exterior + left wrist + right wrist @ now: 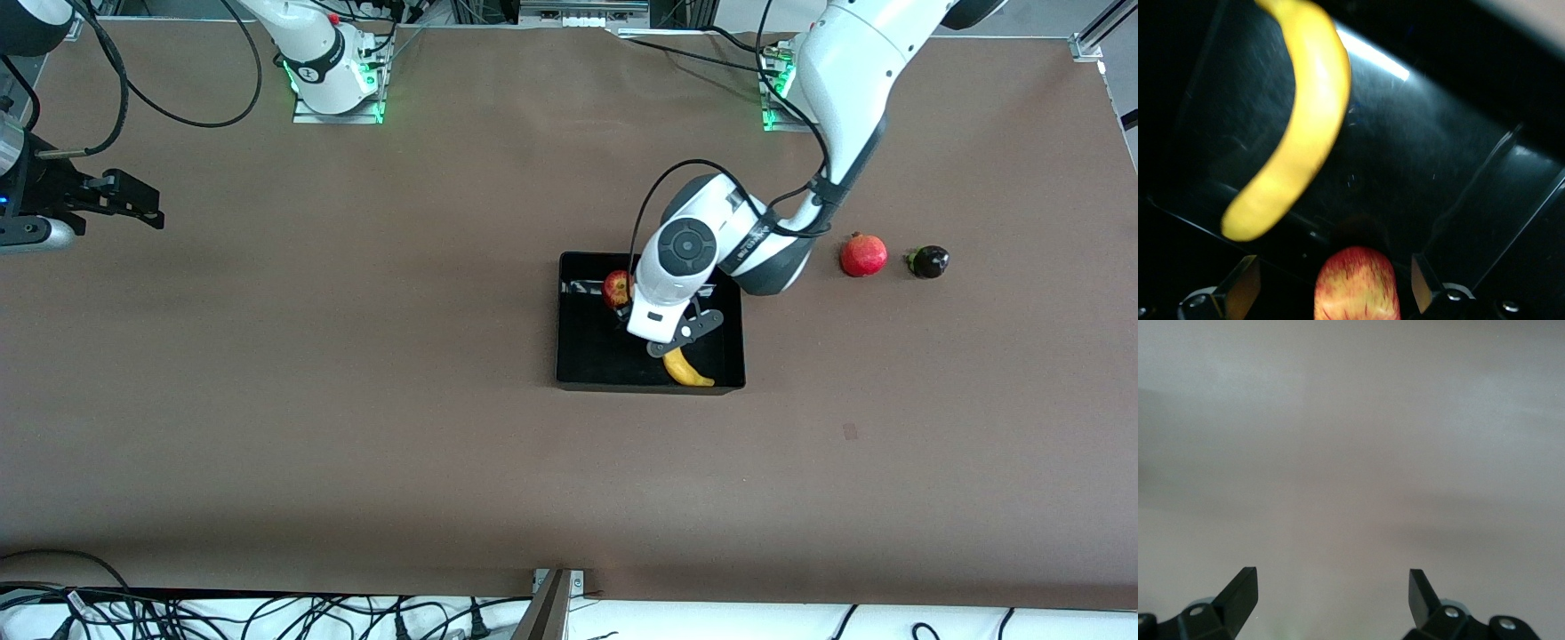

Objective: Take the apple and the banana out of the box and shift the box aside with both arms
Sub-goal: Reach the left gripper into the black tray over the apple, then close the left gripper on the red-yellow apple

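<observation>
Now left gripper (1328, 290) fingers (1238, 287) spread wide around apple (1355, 283).

Right pincer (1331, 593) agape over table (1351, 440)

The left gripper (637, 331) fills the middle of the box (578, 356), its spread fingers (1238, 288) flanking the apple (1356, 283); the banana (685, 369) lies beside it (by the wall nearest the front camera). The worktop (311, 400) around the box lies open; the pomegranate (863, 255) and a dark fruit (928, 261) sit toward the left arm's end.
</observation>
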